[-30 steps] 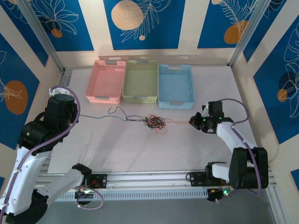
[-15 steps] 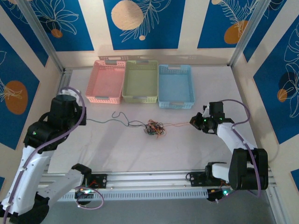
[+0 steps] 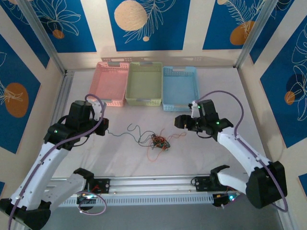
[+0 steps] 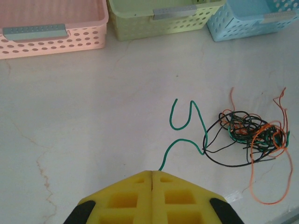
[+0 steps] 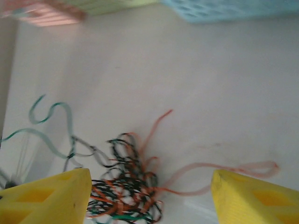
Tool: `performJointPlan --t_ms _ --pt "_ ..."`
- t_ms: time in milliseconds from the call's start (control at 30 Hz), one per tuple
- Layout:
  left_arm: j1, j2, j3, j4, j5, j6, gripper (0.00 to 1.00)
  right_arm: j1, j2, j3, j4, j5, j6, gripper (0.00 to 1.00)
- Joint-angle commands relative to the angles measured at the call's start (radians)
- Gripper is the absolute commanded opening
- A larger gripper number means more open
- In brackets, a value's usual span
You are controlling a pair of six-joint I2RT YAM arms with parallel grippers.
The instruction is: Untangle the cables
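Note:
The cables lie as a small knot (image 3: pixel 159 141) of black, orange and green wires in the middle of the table. A green cable (image 4: pixel 180 126) snakes out of the knot (image 4: pixel 247 133) to my left gripper (image 4: pixel 153 173), whose yellow fingers are shut on its end. In the top view the left gripper (image 3: pixel 102 128) sits left of the knot, with the green cable (image 3: pixel 132 128) slack between them. My right gripper (image 3: pixel 177 122) hovers just right of the knot, open. Between its fingers, the blurred right wrist view shows the knot (image 5: pixel 126 186) below the gripper (image 5: pixel 150 179). A loose orange cable (image 5: pixel 224 169) lies on the table.
Three baskets stand in a row at the back: pink (image 3: pixel 109 84), green (image 3: pixel 144 84), blue (image 3: pixel 180 88). The same pink basket (image 4: pixel 51 28), green basket (image 4: pixel 159 16) and blue basket (image 4: pixel 252 18) line the far edge in the left wrist view. A metal rail (image 3: pixel 153 182) runs along the near edge.
My left gripper moved right toward the knot, slackening the green cable. My right gripper opened, let go of the orange cable and rose a little left toward the knot.

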Motion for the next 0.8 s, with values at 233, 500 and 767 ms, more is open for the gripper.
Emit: performJointPlan --t_ms 233,500,767 --pt "0.008 -0.021 0.064 -0.01 0.065 0.032 0.0 0.314 0.145 0.195 0.022 0.016 -0.393 0.66" --pt "0.009 -0.034 0.082 -0.017 0.115 0.041 0.0 0.335 0.446 0.382 0.03 -0.066 -0.559 0.65" --pt "0.009 -0.028 0.113 -0.033 0.14 0.04 0.0 0.385 0.648 0.559 0.007 -0.082 -0.77 0.63"
